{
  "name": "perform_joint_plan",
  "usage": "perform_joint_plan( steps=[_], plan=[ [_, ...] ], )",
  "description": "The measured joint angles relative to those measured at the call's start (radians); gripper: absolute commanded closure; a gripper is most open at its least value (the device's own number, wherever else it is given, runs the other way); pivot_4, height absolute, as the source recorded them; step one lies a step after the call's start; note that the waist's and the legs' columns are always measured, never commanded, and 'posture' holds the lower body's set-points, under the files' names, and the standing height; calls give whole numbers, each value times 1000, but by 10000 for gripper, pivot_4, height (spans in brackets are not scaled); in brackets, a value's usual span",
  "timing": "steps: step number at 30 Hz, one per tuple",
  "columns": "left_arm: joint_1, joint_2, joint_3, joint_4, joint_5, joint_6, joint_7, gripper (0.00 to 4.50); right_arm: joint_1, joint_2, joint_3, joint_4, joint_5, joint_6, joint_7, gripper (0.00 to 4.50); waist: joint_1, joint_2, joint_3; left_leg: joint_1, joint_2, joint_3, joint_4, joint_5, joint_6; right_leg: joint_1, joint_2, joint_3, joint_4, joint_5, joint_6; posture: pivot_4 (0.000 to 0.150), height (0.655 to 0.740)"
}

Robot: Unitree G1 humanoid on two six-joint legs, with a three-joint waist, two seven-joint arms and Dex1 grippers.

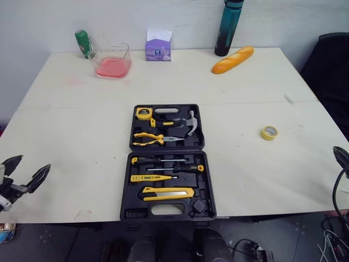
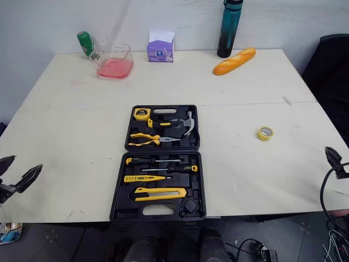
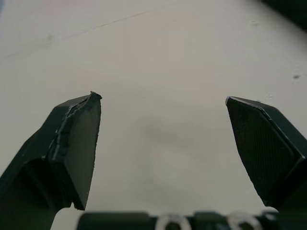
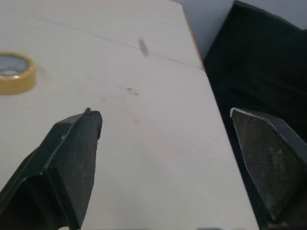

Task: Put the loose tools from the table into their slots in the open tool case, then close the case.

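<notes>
The tool case (image 1: 208, 185) lies open at the middle of the table (image 1: 71, 125), close to the near edge. Its hammer (image 1: 188, 123), pliers (image 1: 150, 139) and utility knife (image 1: 168, 192) are seated in their recesses. The one loose piece looks to be the yellow tape roll (image 1: 269, 132), lying flat on the table well to the right of the case. Fetching it is likely the step in hand, and the right tool (image 4: 164, 112) is the nearer one for it. It should come down from above, pinch across the ring's wall rather than push it along the smooth top, then lower it level into its recess; which recess is free I cannot tell. The left tool (image 1: 30, 165) hangs spread and empty over the near left part of the table. The head views give the whole layout, but of the right tool just one finger at the frame's edge. The right wrist view shows that tool's fingers wide apart and empty, with the roll beyond them to one side. The left wrist view shows bare table between its spread fingers.
</notes>
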Motion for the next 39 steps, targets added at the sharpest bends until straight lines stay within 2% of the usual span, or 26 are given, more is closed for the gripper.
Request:
perform_joint_plan(
  steps=[5, 10, 14, 19, 23, 28, 34, 39],
  plan=[
    [-55, 51, -55, -138, -71, 75, -39, 1273, -28, -90, 93, -138, 6, 280, 25, 0, 1, 2, 1, -1, 0, 0, 0, 0, 0, -1, 0, 0, -1, 0, -1, 1500, 7400],
    [-107, 80, -139, -288, -162, 130, -105, 1273, -105, -221, 225, -235, 38, 492, 222, 0, 2, 5, 3, -1, 0, 1, 1, -1, 2, -1, 1, 0, -1, 0, -1, 1500, 7400],
    [-131, 115, -185, -348, -216, 187, -141, 1273, -231, -319, 373, -242, 4, 585, 375, 0, -1, 6, 4, -1, 2, 2, 1, -1, 1, -1, 4, -1, -1, 0, -1, 1500, 7400],
    [-310, 173, -291, -347, -218, 226, -145, 1273, -485, -340, 644, -183, -118, 645, 584, 0, 0, 7, 6, -5, -1, 7, 1, 0, 2, -10, 6, -3, 4, 0, 0, 1500, 7400],
    [-364, 174, -368, -360, -269, 286, -167, 1273, -632, -322, 779, -60, -230, 623, 687, 0, 2, 8, 6, -17, -1, 9, 4, 3, 3, -21, 8, -3, 8, 0, 0, 1500, 7400],
    [-492, 161, -514, -446, -313, 331, -182, 1273, -851, -181, 910, 214, -417, 460, 686, 0, -1, 6, 8, -17, -5, 11, 4, 3, 4, -20, 9, -1, 5, 2, 4, 1500, 7400],
    [-492, 143, -547, -464, -314, 360, -167, 1273, -1012, -95, 962, 484, -559, 335, 681, 0, -2, 7, 10, -17, -5, 10, 4, 4, 2, -20, 14, 2, 5, 2, 3, 1500, 7400],
    [-470, 139, -549, -480, -314, 363, -147, 1273, -1080, -39, 965, 603, -622, 271, 648, 0, -2, 7, 10, -17, -3, 10, 6, 5, 0, -20, 16, 4, 8, 2, 3, 1500, 7400]
  ],
)
